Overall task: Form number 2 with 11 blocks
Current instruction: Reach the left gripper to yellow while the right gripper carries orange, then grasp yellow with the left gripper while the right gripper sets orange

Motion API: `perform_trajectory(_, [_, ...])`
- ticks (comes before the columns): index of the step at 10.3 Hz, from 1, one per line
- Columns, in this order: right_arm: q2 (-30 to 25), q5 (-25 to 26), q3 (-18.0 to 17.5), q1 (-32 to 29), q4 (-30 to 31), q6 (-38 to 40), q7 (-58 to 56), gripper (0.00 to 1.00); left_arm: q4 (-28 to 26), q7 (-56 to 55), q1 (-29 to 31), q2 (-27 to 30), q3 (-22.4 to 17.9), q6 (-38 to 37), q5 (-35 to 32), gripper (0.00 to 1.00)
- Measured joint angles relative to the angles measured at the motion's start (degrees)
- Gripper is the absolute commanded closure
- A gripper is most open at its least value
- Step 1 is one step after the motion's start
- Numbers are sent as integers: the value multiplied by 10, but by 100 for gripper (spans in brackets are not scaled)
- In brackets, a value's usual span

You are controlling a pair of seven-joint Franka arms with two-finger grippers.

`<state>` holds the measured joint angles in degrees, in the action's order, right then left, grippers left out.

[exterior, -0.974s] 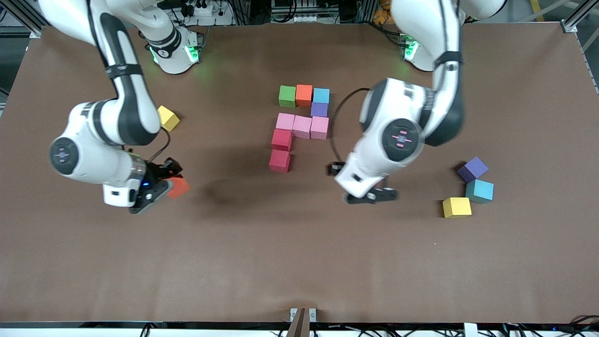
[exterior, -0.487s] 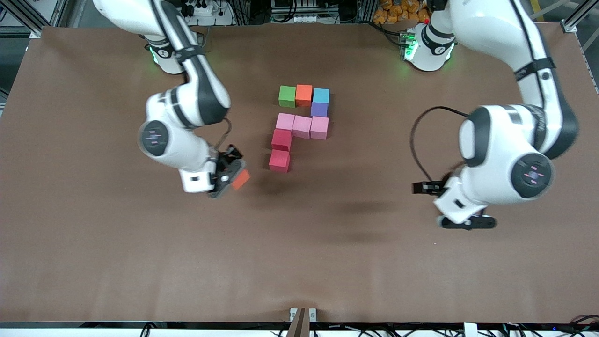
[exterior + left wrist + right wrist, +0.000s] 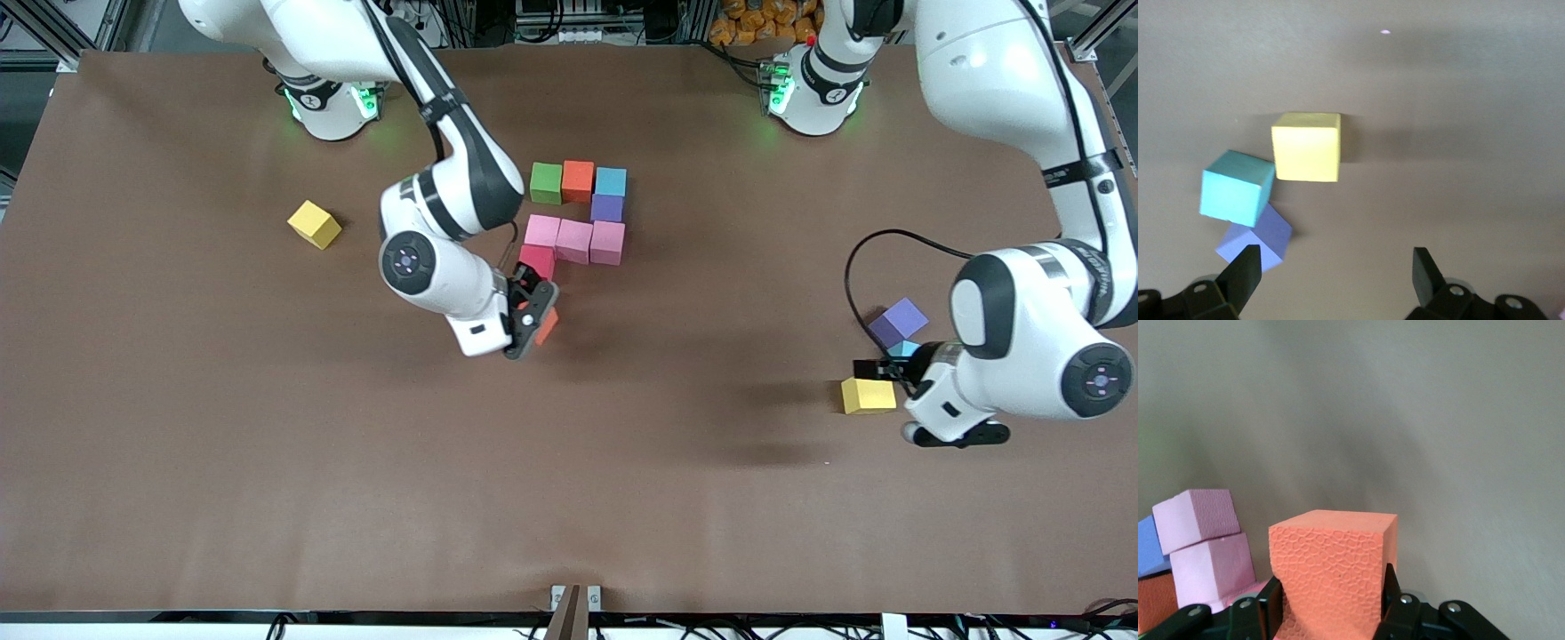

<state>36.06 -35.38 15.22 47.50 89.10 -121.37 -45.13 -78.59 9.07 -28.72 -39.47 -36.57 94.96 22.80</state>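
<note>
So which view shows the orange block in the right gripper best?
The right wrist view: the orange block is at its lower middle, clamped in the right gripper. The front view shows only a corner past the fingers. The left wrist view misses it.

The number 2 (image 3: 576, 222), unfinished, is laid mid-table; a row of three blocks (image 3: 578, 181) is set farthest from the front camera, a single block (image 3: 607, 208) is set just nearer at its left-arm end, then a second row (image 3: 573, 240); a held block (image 3: 546, 325) is gripped by the right gripper (image 3: 532, 322) over the digit's nearest part; a lone block (image 3: 314, 224) is placed toward the right arm's end; a cluster of three (image 3: 900, 320) is found toward the left arm's end, the left gripper (image 3: 1335, 273) being over the table just beside it.
</note>
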Motion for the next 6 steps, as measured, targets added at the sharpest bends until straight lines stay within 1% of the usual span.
perform_trajectory(1, [19, -5, -14, 0, -16, -14, -9, 100, -9, 4, 3, -1, 3, 15, -1, 0])
perform_trajectory(3, [37, -5, -37, 7, -28, -33, -17, 100, -32, 7, 1, -6, 7, 47, -3, 0])
perform_trajectory(4, [39, -5, -40, 15, -29, -35, -36, 100, -41, 17, 1, -11, 8, 59, -3, 0])
perform_trajectory(6, [42, -5, -43, 17, -29, -36, -109, 100, -50, 32, 1, -24, 10, 70, -3, 0])
